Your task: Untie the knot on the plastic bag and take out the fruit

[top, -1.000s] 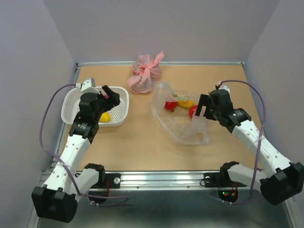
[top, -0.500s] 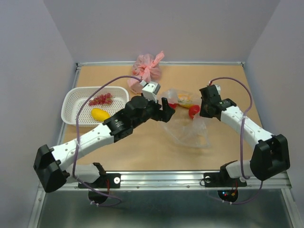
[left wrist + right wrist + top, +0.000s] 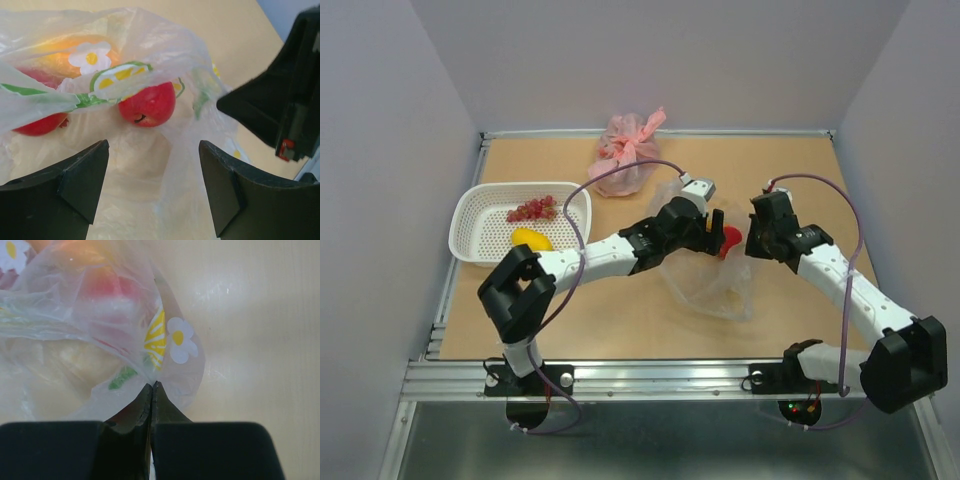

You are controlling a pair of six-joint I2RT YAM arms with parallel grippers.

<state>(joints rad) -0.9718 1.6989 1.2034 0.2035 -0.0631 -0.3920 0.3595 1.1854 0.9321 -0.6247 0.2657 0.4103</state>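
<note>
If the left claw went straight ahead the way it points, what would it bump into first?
Most likely the crinkly clear film of the plastic bag, right in front of the open left gripper, then the round red fruit inside it. Depth is hard to judge.

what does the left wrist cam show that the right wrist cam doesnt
Left wrist only: the left gripper open, facing a red round fruit seen sharply inside the plastic bag. Right wrist only: the right gripper shut, pinching a fold of the bag's film. Both: the clear daisy-printed bag, red and orange showing through its film, and the tan table.
</note>
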